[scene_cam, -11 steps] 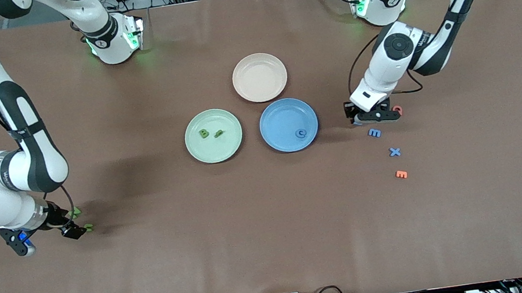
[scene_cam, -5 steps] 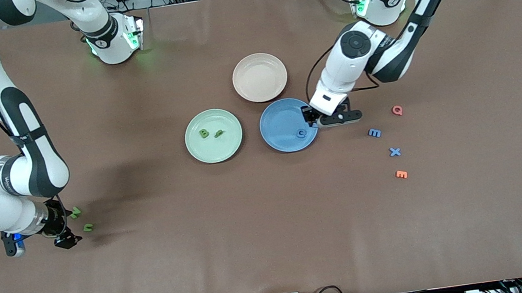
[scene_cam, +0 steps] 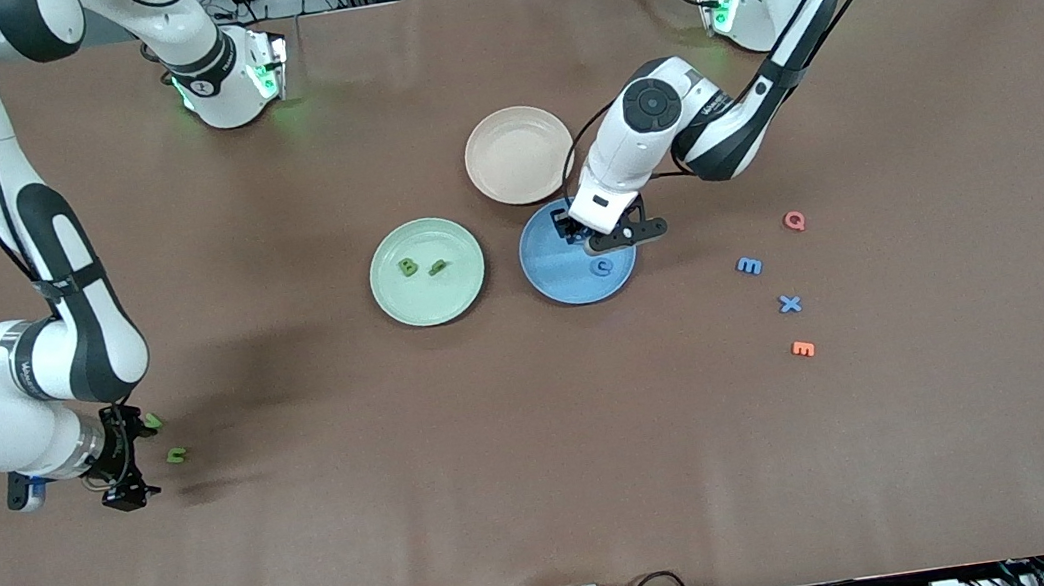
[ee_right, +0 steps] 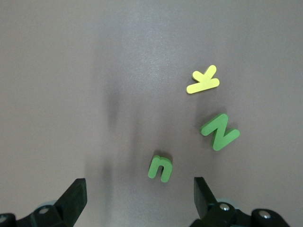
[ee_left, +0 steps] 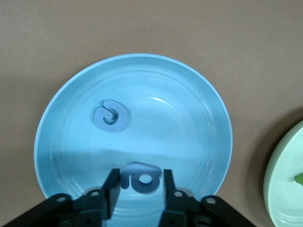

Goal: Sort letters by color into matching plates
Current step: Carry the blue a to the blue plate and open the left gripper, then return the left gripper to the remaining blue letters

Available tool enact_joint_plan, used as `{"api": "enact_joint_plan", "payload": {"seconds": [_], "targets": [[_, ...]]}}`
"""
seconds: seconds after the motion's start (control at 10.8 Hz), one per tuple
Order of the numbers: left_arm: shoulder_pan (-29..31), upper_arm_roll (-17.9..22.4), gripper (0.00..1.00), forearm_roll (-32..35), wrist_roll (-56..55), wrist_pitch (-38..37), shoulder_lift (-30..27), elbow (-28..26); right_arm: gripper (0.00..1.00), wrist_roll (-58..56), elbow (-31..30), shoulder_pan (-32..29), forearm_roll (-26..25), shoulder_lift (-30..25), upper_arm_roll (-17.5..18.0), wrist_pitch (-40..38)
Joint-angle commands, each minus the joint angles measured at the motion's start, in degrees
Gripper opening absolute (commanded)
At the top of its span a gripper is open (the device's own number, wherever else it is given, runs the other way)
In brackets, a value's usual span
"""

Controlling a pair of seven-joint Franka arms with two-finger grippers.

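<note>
brown matting covers the table (scene_cam: 548, 491) from edge to edge, slightly rippled, with cables, power strips and metal framing along the side where the two arm bases stand. three plates sit mid-table: a beige-pink plate (scene_cam: 519, 154) closest to the bases, and nearer the front camera a green plate (scene_cam: 426, 271) toward the right arm's end and a blue plate (scene_cam: 570, 272) toward the left arm's end, the blue one just beside the beige-pink one. two green letters lie in the green plate, a b (scene_cam: 408, 268) and a second letter (scene_cam: 438, 266) beside it that cannot be read. one blue c (scene_cam: 602, 266) lies in the blue plate. the left gripper (scene_cam: 597, 236) hangs over the blue plate, its fingers (ee_left: 111, 189) opening to let go of a blue letter a (ee_left: 140, 177). on the bare mat toward the left arm's end lie four letters: a red q (scene_cam: 794, 221), a blue m (scene_cam: 749, 265), a blue x (scene_cam: 790, 303) and an orange e (scene_cam: 803, 349), each nearer the front camera than the one before. toward the right arm's end lie three more: a green u (ee_right: 160, 168), a green n (ee_right: 220, 131) and a yellow k (ee_right: 205, 80). the right gripper (scene_cam: 122, 457) hovers over the mat just beside the u, jaws spread wide and holding nothing.
</note>
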Motion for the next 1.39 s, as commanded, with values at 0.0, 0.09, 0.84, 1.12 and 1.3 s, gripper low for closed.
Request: {"api": "enact_joint_plan", "payload": {"seconds": [0.0,0.09,0.84,1.12,1.3], "targets": [[-0.30,0.36,1.00,-0.30,-2.06,-0.80,0.81,1.67,1.00,5.07,4.28,0.77,0.39,3.73,-1.04,-0.17],[-0.04,0.45,1.00,-0.30,-2.07,-0.98,0.81,1.67,1.00,5.07,4.29,0.68,0.39,4.26,-1.04,0.87],[10.94,0.45,1.00,18.95,14.77,-5.72,0.72,2.64,1.00,6.21,3.24,1.38,1.00,5.41,-1.03,5.28],[15.25,1.06,1.00,18.95,24.27,-5.81,0.28,0.62,1.00,5.43,-0.62,1.47,0.92,5.06,-1.03,9.48],[16.39,1.59,1.00,19.13,29.89,-5.72,-0.16,-0.18,1.00,5.42,-1.86,1.38,0.92,4.36,-0.95,9.85]]}}
